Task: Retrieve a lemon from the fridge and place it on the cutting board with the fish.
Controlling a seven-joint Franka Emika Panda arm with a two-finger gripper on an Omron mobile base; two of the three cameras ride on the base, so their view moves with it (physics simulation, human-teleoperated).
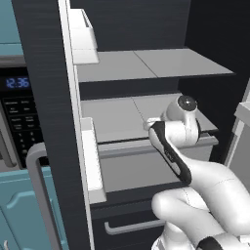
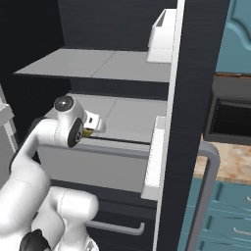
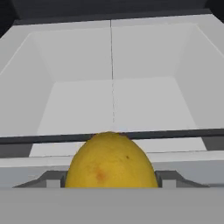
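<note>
The black fridge [image 1: 44, 73] stands open, its grey shelves [image 1: 146, 66] bare. My gripper [image 2: 94, 126] reaches in over the white drawer bin [image 3: 113, 105] below the lower shelf. The yellow lemon [image 3: 111, 162] sits close up between the grey fingertips [image 3: 50, 180] in the hand view, and a sliver of the lemon [image 2: 88, 132] peeks out under the hand in the right base view. The gripper is shut on it. In the left base view the arm's wrist [image 1: 183, 117] covers the hand. The cutting board and the fish are out of view.
The open fridge doors [image 2: 193, 98] flank the arm on both sides, with white door bins [image 1: 90, 156] and grey bar handles [image 1: 41, 195]. A black appliance with a clock [image 1: 17, 83] and teal cabinets [image 1: 19, 210] lie left; a dark oven [image 2: 230, 115] on a counter lies right.
</note>
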